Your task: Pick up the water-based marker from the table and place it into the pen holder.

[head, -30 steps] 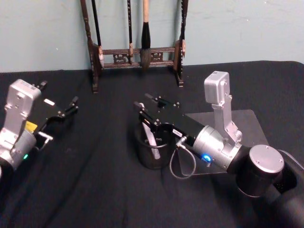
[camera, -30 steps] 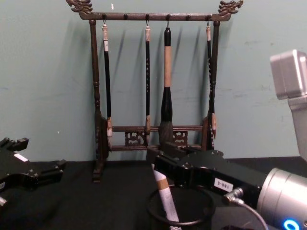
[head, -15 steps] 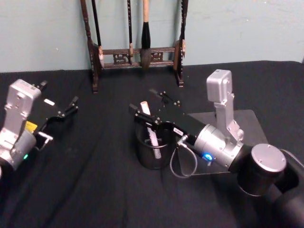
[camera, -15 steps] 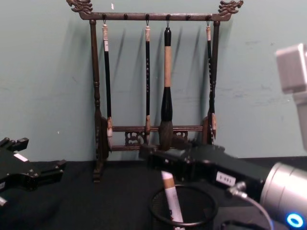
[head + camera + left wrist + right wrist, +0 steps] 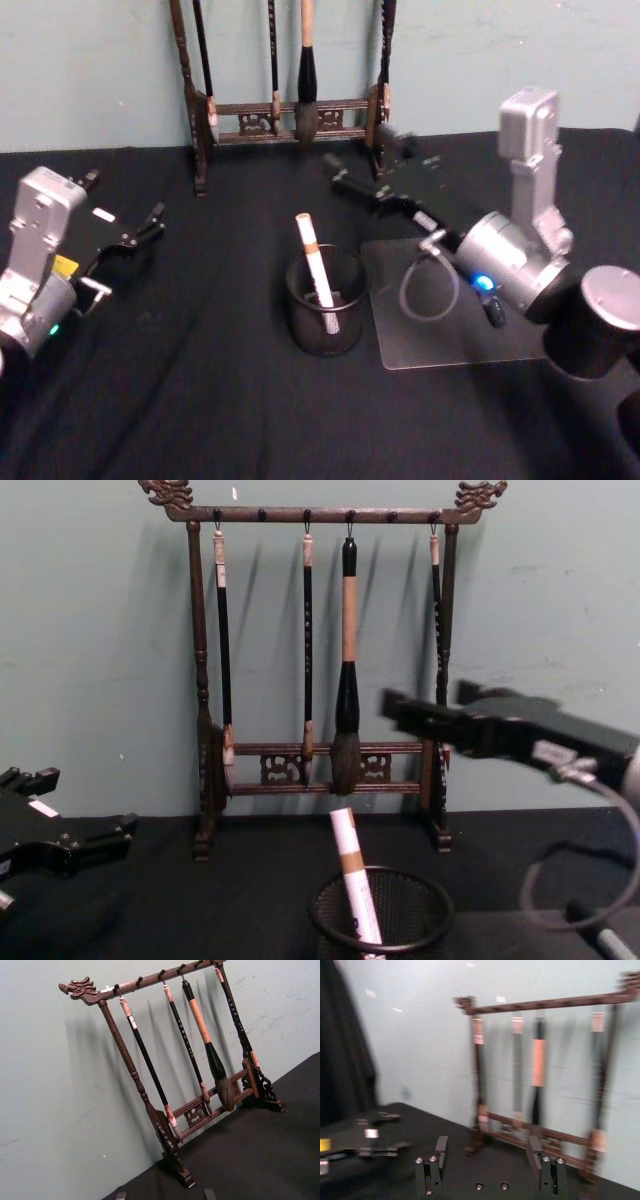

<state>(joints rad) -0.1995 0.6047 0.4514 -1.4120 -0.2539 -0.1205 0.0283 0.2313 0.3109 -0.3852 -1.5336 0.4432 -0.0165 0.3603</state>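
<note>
1. L gripper point(image 5: 128, 250) is parked low at the near left over the table point(image 5: 200, 400). In the L wrist view its fingers are seen apart w/ nothing held. No part in this step is judged to be needed from it.
2. Pen holder point(image 5: 322, 330) is stood near the table's middle, just beside a clear mat point(image 5: 460, 335). The water-based marker point(image 5: 313, 262) is found inside it, leaned against the rim w/ its upper half poking out. Placement is judged done.
3. R gripper point(image 5: 362, 160) is held above & beyond the holder, well apart from the marker. Its jaws are spread wide & nothing is gripped btwn them.
4. Brush rack point(image 5: 290, 110) is stood at the far edge, against the wall. R fingertips are seen near its right post; how near cannot be told.
5. Step in hand is judged to be the retreat after release. To be done well:
   - Jaws should be kept wide.
   - The arm should be drawn up & back w/o dipping over the holder, so the leaned marker isn't clipped & the mesh cup, prob. light, isn't tipped.
   - Clearance from the rack post & hung brushes should be watched.
   - The looped cable point(image 5: 403, 295) should be kept off the holder's rim.
</note>
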